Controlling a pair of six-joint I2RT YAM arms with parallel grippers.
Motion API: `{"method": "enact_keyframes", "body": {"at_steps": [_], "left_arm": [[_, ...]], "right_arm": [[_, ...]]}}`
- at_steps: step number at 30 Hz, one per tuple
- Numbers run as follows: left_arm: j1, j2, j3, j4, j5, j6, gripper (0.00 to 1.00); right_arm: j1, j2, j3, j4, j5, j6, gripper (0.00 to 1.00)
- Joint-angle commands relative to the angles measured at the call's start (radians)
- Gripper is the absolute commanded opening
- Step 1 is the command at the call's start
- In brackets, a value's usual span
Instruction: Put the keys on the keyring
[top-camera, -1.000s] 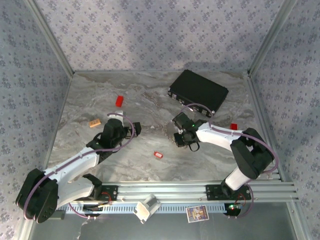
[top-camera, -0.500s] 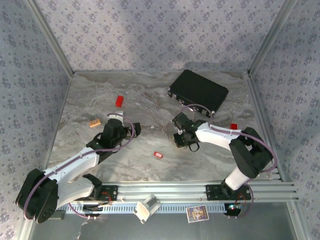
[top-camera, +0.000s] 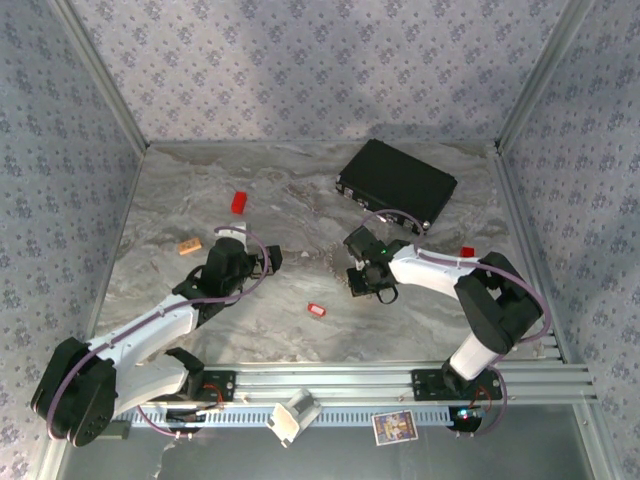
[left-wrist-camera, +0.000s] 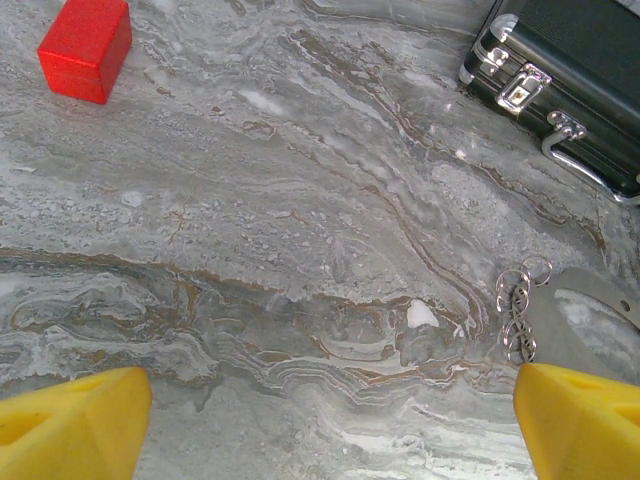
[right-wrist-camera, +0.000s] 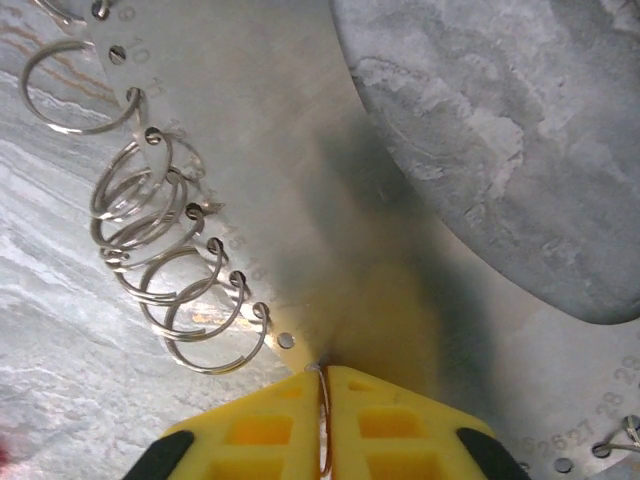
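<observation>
The keyring (right-wrist-camera: 300, 150) is a flat silvery curved plate with numbered holes, and several split rings (right-wrist-camera: 150, 215) hang from its edge. My right gripper (right-wrist-camera: 322, 385) is shut on a thin wire ring at the plate's edge. From above, that gripper (top-camera: 358, 275) sits right of the table's middle. My left gripper (left-wrist-camera: 330, 420) stands open over bare marble, and the keyring's rings (left-wrist-camera: 517, 300) lie just above its right fingertip (left-wrist-camera: 580, 420). A tiny red key (top-camera: 316, 310) lies on the table between the two arms.
A black case (top-camera: 397, 182) lies at the back right, its latches (left-wrist-camera: 525, 85) facing the left gripper. A red block (top-camera: 239, 202) and a tan block (top-camera: 190, 245) sit at the left. Another small red piece (top-camera: 467, 252) lies beside the right arm.
The right gripper's jaws have closed onto the keyring's ring. The right arm has shifted very slightly. The left arm has not moved.
</observation>
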Motion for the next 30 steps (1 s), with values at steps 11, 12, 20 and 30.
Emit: {"method": "enact_keyframes", "body": {"at_steps": [11,12,20,30], "left_arm": [[-0.005,-0.057,0.113,-0.036,0.005,0.228,0.91],[-0.005,-0.058,0.127,-0.038,0.01,0.257,0.91],[-0.005,-0.058,0.219,0.059,0.143,0.535,0.82],[0.011,-0.008,0.258,0.144,0.337,0.785,0.74]], "right_arm": [[-0.01,-0.18,0.071,-0.014,0.245,-0.158,0.0],[-0.023,-0.194,0.076,0.006,0.246,-0.187,0.0],[-0.13,-0.27,0.13,0.138,0.092,-0.424,0.0],[-0.197,-0.361,0.063,0.392,-0.265,-0.671,0.0]]}}
